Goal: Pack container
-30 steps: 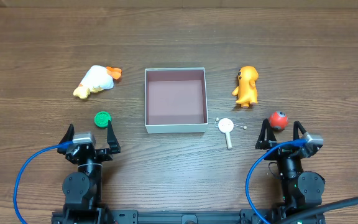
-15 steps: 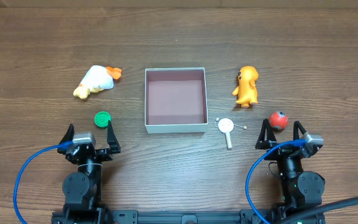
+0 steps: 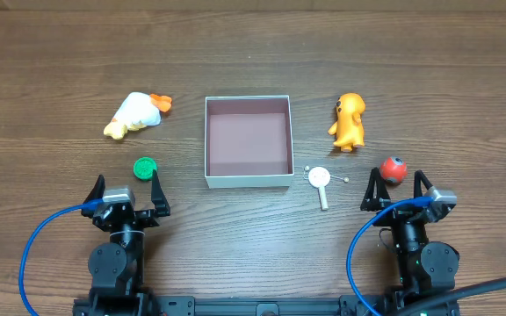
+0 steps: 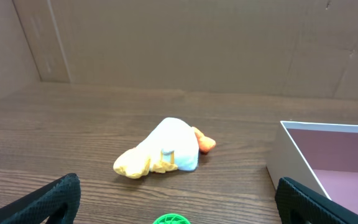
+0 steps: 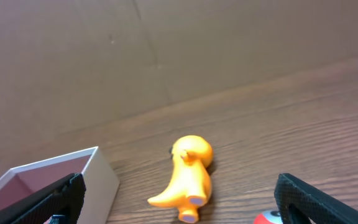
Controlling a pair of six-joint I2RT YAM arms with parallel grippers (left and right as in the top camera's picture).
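Note:
The container (image 3: 247, 180) is a shallow square white box with an empty pink-mauve floor at the table's middle; it also shows in the left wrist view (image 4: 291, 155) and the right wrist view (image 5: 101, 177). A white and yellow plush duck (image 3: 135, 114) lies to its left, also in the left wrist view (image 4: 163, 149). A green disc (image 3: 145, 167) lies in front of the duck. An orange toy figure (image 3: 350, 121) lies right of the box, also in the right wrist view (image 5: 188, 177). A red ball (image 3: 393, 168) and a white round-headed stick (image 3: 321, 182) lie nearby. My left gripper (image 3: 128, 190) and right gripper (image 3: 398, 189) are open and empty near the front edge.
The green disc's edge shows at the bottom of the left wrist view (image 4: 171, 219). The red ball peeks in at the bottom of the right wrist view (image 5: 267, 218). A brown cardboard wall (image 4: 185, 43) stands behind the table. Blue cables (image 3: 33, 254) loop beside both arm bases.

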